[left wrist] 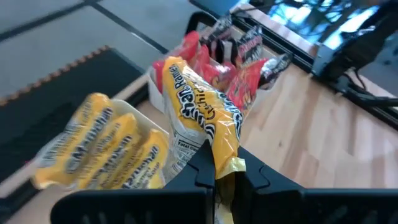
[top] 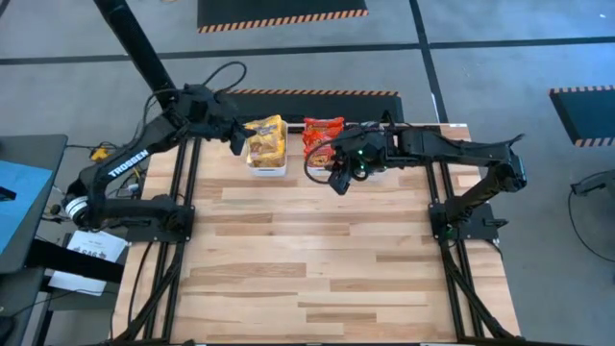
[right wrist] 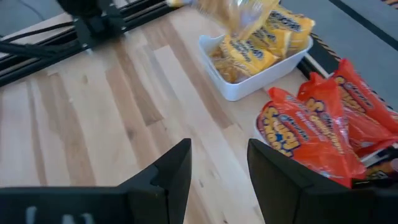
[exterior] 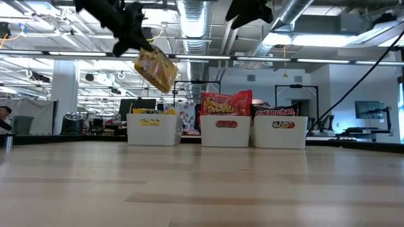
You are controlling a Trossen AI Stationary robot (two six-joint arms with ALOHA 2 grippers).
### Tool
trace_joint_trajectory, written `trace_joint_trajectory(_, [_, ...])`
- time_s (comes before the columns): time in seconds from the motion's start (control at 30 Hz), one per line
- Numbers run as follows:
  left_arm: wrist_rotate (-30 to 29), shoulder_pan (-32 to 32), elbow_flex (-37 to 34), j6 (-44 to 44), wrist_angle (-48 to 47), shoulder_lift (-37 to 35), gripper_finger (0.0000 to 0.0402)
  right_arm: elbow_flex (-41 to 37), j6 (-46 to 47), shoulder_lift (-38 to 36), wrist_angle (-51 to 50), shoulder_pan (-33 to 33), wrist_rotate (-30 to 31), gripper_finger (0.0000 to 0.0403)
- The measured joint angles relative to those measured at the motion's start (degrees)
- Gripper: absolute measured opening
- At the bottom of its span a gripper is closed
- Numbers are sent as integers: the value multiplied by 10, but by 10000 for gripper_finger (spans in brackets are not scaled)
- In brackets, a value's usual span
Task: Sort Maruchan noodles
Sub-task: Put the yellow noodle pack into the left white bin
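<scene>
Three white bins stood in a row at the far edge of the wooden table. In the low view each bin carried a label on its front face: the yellow-noodle bin bore a yellow label, the red-noodle bin a red one, and the dark-noodle bin a dark one. The word "Maruchan" was legible, on a dark packet standing in the third bin. The left arm's casing read "TROSSEN".

Packet contents: the first bin held several yellow packets; an exact count could not be made. The second bin held red packets, standing upright and overlapping, again uncountable. The dark packets appeared only partly.

One yellow packet was held in the air, tilted, above the yellow-noodle bin. The left gripper was clamped on its upper edge, fingers pressed together on the foil. Printed text showed on the packet and the word "Ramen" was readable.

The right gripper hovered over the table just in front of the red-noodle bin, with its fingers apart and nothing between them.
</scene>
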Motion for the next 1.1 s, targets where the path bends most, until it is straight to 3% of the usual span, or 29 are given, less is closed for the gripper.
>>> trace_joint_trajectory(0.17, [72,35,-113,-25,144,1,0,0,13,0,0,-22,0,180])
trace_joint_trajectory(0.43, [82,62,-214,-24,272,6,0,0,30,0,0,-43,0,179])
trace_joint_trajectory(0.83, [73,73,-232,20,308,94,0,0,31,0,0,-56,0,179])
trace_joint_trajectory(1.1, [80,90,-231,-20,327,132,22,0,31,0,0,-55,-1,179])
